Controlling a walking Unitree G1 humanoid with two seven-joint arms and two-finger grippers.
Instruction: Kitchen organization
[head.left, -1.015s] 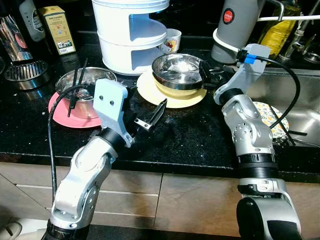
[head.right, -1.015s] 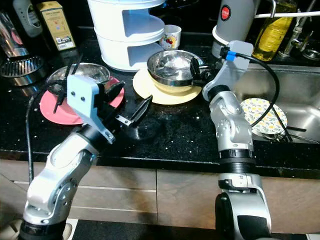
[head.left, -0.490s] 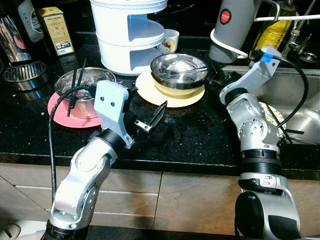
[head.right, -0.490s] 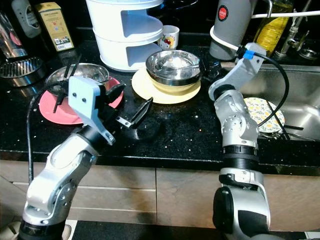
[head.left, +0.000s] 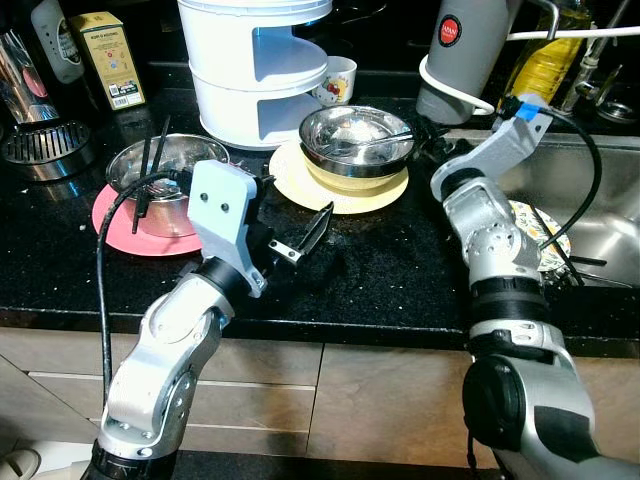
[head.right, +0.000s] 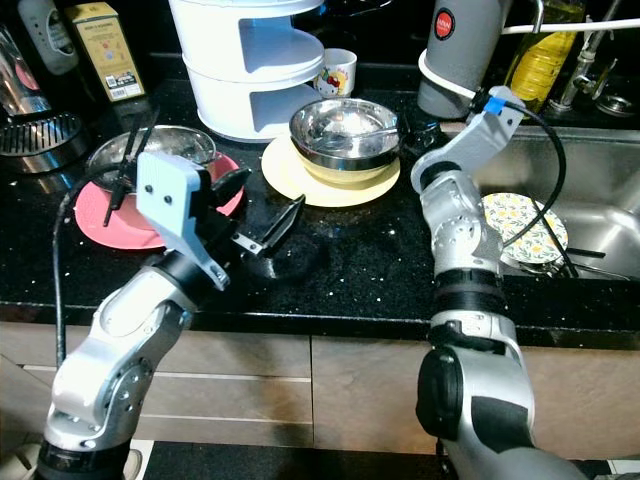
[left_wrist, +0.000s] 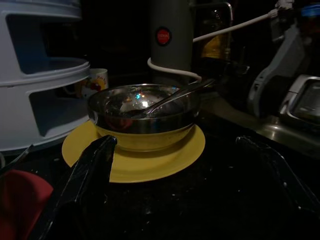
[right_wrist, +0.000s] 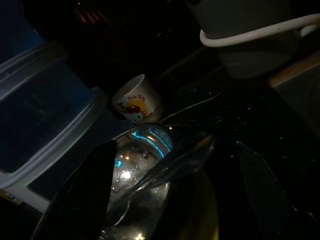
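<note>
Counter (head.left: 400, 280) holds white tiered rack (head.left: 260, 70), yellow plate (head.left: 340, 185) under steel bowl (head.left: 357, 138) with spoon (head.left: 385, 138), right gripper (right_wrist: 170, 195) spread wide just beside its rim, left gripper (head.left: 300, 235) open, hovering near; approach step, next needs closing on spoon handle.

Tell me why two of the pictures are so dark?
Both wrist views are dim, with little light reaching them: the left wrist view still shows the steel bowl on the yellow plate; the right wrist view shows mostly glints on it. The eye views are bright and sharp.
</note>
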